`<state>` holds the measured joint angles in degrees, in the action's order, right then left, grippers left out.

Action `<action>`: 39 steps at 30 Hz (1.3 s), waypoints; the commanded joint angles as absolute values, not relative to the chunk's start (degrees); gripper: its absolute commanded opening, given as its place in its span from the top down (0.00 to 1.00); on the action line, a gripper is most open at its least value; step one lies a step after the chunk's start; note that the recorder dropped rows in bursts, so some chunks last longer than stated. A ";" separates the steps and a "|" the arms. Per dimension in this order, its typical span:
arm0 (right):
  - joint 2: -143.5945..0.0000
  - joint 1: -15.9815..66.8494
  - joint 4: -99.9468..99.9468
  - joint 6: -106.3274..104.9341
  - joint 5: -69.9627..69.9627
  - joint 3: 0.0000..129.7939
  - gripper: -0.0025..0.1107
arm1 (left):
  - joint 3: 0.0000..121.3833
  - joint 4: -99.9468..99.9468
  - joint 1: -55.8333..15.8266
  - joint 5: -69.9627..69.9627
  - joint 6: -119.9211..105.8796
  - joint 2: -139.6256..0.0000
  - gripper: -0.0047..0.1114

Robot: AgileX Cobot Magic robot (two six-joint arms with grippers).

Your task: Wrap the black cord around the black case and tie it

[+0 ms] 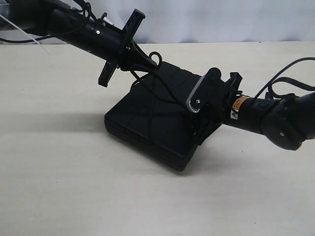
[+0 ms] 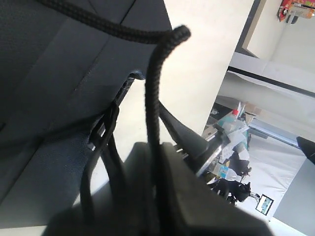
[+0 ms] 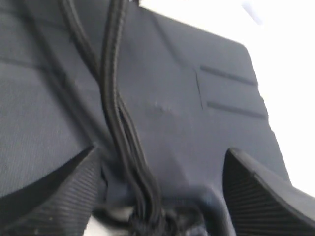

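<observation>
**On the bench: cord pinched at the left, right pincer spread**

Across the middle of the pale bench (image 1: pixel 59 172) lies the case (image 1: pixel 147 123), flat and dark, with an arm reaching onto it from either side. From where I stand, the left arm comes down over its far corner and the right arm meets its right edge. I take it the case sits between them so that each arm can work one side of the wrap.

Up close, the left pincer (image 2: pixel 157 155) is pressed together on the cord (image 2: pixel 152 88). The cord rises out of it, bends sharply and runs off across the lid. That pull, I'd guess, is what keeps the turns from going slack. The right pincer (image 3: pixel 162 196) is spread wide, its ribbed fingers (image 3: pixel 59 196) well apart and holding nothing. Several strands pass between them, lying on the lid and bunching toward the case's edge. It looks placed to take a fresh hold there, though that is only my reading.

The room view gives the layout, but it shows the cord merely as thin lines crossing the lid and shows neither pincer's tips. Only the left wrist view shows the pinch, and only the right wrist view shows the gap and the bunched strands. No finished knot shows in any view, so the tying seems undone.
</observation>
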<state>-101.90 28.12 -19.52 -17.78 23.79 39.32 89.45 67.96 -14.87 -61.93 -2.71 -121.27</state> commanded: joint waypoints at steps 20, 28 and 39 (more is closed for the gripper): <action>-83.29 41.67 -18.88 2.11 9.97 35.01 0.43 | 89.47 67.47 -15.36 -60.13 -3.79 -120.70 0.96; -82.68 41.30 -14.40 10.75 -2.87 39.91 0.43 | 89.47 67.47 -15.36 -59.43 -4.49 -120.70 0.96; -82.68 35.19 22.14 -17.47 -18.75 47.22 0.91 | 89.47 67.58 -15.36 -59.44 -4.49 -120.70 0.96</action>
